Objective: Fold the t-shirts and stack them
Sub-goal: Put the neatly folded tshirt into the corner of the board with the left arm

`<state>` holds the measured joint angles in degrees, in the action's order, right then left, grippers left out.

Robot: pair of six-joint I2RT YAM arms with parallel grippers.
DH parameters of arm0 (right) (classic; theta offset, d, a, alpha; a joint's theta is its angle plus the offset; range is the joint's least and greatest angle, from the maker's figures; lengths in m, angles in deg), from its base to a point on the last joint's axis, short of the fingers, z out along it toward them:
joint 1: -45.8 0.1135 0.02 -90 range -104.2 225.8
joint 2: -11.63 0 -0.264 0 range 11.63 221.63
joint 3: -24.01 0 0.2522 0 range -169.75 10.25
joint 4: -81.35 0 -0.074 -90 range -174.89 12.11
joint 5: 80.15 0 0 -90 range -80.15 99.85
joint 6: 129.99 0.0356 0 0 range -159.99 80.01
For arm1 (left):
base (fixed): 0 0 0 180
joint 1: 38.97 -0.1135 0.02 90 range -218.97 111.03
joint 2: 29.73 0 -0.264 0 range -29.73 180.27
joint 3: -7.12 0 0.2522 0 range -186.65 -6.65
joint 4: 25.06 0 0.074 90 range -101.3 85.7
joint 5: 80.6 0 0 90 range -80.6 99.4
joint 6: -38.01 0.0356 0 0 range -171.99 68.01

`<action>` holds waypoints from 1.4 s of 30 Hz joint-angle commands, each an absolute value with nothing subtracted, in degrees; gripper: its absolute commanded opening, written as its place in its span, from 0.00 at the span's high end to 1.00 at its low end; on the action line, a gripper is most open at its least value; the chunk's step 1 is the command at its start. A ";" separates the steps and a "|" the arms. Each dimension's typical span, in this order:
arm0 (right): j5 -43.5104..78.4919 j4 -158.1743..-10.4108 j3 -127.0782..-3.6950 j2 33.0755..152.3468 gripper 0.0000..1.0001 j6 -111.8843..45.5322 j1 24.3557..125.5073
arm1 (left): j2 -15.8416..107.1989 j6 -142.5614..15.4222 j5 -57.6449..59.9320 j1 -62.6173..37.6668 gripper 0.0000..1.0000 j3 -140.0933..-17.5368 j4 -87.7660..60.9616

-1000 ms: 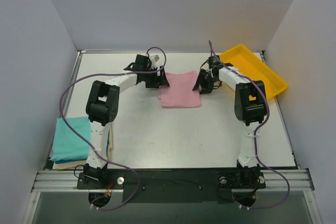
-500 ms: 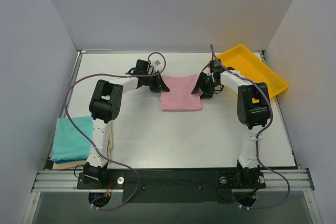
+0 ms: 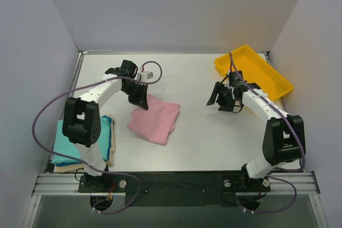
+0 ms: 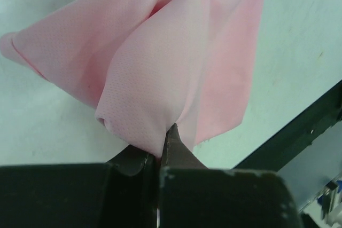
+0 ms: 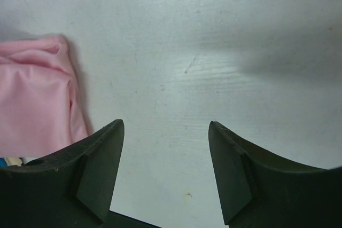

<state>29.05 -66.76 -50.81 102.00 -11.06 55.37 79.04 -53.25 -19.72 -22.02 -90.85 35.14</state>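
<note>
Now the folded light pink cloth t-shirt (image 3: 157, 121) looks due to go onto the teal cloth t-shirt (image 3: 68, 140), which tops a cream cloth t-shirt (image 3: 63, 168). The left hand (image 3: 141, 101) is clamped tight on one far corner of the pink shirt. Lifting until the hanging layers clear the teal shirt's edge, then lowering flat and square, should save the fold. The right hand (image 3: 222, 100), beyond the pink shirt from the teal one, stands wide apart and empty. The pink shirt lies near the teal one on the pale surface (image 3: 214, 142), skewed, its layers bunched and wrinkled toward the pinch.
</note>
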 commanded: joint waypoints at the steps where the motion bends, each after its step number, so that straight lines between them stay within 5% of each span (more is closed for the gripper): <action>1: 26.73 -65.73 -46.80 98.39 0.40 -13.62 55.56 | 69.79 -42.06 -11.80 -23.50 1.00 -84.71 52.14; 21: 29.01 -67.92 -46.09 97.23 0.40 -15.20 55.65 | 47.36 -35.38 13.08 -33.87 1.00 -82.49 67.98; 34: 30.94 -69.77 -46.44 100.49 0.40 -18.19 55.47 | 45.07 -27.13 20.04 -48.90 1.00 -88.21 74.13; 42: 32.70 -70.82 -46.97 102.68 0.40 -18.81 55.12 | 45.07 -20.88 29.43 -52.16 1.00 -81.19 67.02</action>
